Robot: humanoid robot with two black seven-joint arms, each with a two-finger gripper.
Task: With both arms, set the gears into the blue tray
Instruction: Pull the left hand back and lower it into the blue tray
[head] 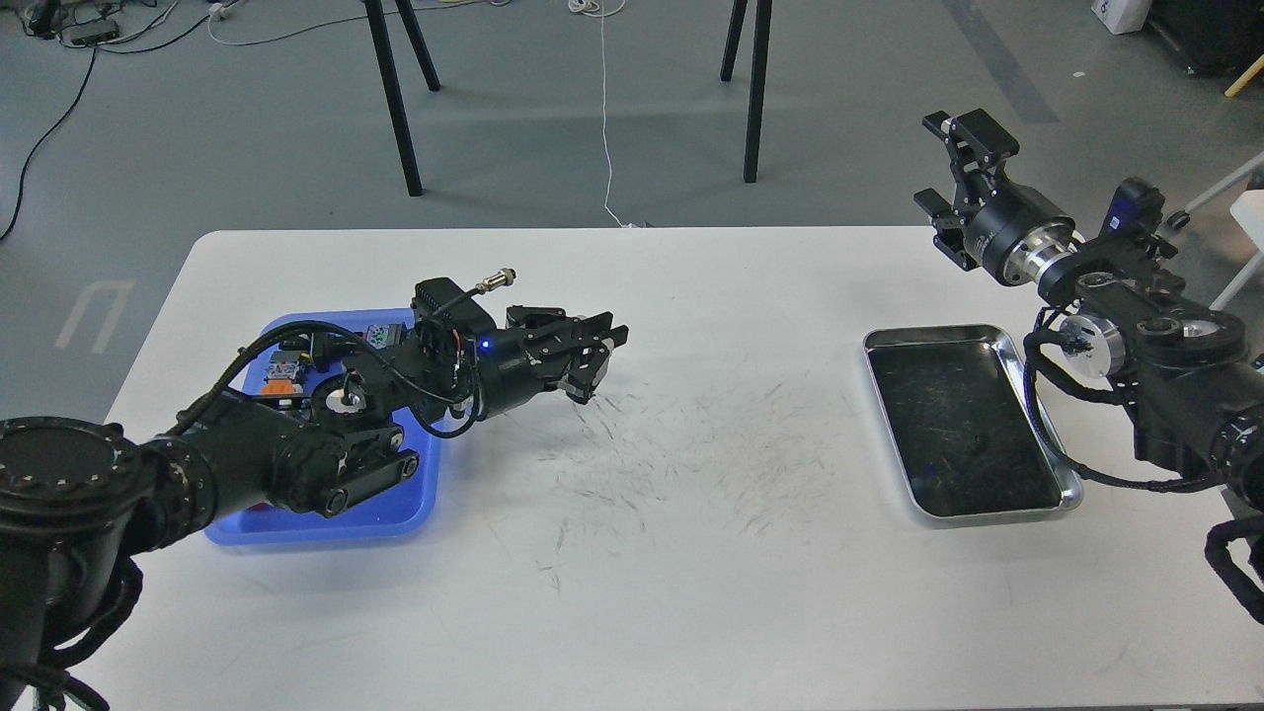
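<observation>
Blue tray [395, 518] at 9 o'clock (largely covered by left arm); left gripper [597, 360] nearly closed. Right gripper [953, 188] at 2 o'clock: fingers apart, nothing held.

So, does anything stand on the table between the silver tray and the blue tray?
No object lies on the table between the silver tray and the blue tray; only scuff marks show there. But the left arm lies over most of the blue tray, the left gripper hanging just past its right edge.
</observation>
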